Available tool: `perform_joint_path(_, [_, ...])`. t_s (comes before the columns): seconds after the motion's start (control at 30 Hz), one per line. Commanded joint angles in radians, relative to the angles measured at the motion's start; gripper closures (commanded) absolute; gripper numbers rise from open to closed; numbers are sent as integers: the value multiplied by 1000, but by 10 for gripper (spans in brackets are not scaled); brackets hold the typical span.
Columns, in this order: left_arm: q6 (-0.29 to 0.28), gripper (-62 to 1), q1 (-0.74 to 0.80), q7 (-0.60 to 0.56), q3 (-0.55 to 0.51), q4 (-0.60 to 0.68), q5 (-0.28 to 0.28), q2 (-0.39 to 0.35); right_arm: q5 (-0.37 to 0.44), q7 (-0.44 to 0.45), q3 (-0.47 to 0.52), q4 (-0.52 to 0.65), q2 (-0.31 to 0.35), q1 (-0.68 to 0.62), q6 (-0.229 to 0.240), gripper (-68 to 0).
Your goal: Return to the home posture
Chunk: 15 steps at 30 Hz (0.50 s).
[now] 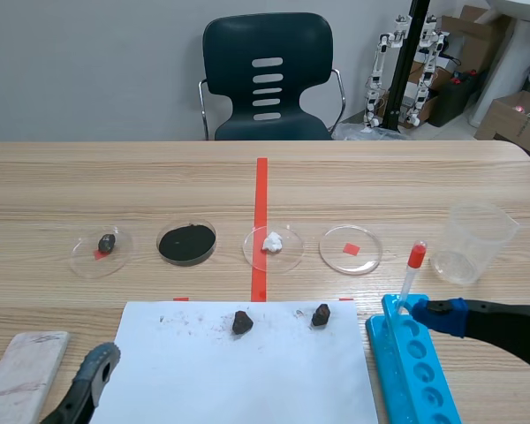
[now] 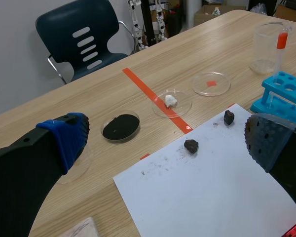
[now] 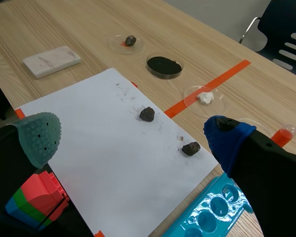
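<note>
Your left hand (image 2: 165, 143) is spread wide with nothing between its pads. It hangs well above the table at the left side of the white sheet (image 2: 207, 192), near the pale block (image 1: 22, 375). Your right hand (image 3: 133, 140) is likewise spread and empty, raised at the sheet's right side. Its blue pad (image 1: 448, 316) is well above the blue rack (image 1: 415, 367) and, in the view, overlaps the red-capped tube (image 1: 412, 274) standing in it; whether the pad touches the tube, I cannot tell. This task gives you nothing to take hold of: what moves is the arms themselves, so there is no load and no slip to fear. The care lies around them. The tube looks thin and light and would likely tip at a nudge, so keep the right hand clear of the rack. A dark stone (image 1: 241, 322) and a second stone (image 1: 321, 315) lie loose on the sheet. Farther out on the bench (image 1: 115, 177), a row of shallow dishes (image 1: 336, 256) and a clear beaker (image 1: 475, 243) sit apart from both hands.
</note>
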Motion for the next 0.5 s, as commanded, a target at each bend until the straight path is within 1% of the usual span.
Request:
perform_joint_path(0.0, [-2, -623, -3, -13, 2, 7, -5, 8, 11, 18, 8, 23, -2, 0, -4, -606])
perform_joint_path(0.47, [-2, -623, -3, -6, 2, 7, -5, 8, 11, 18, 8, 23, -2, 0, -4, -606])
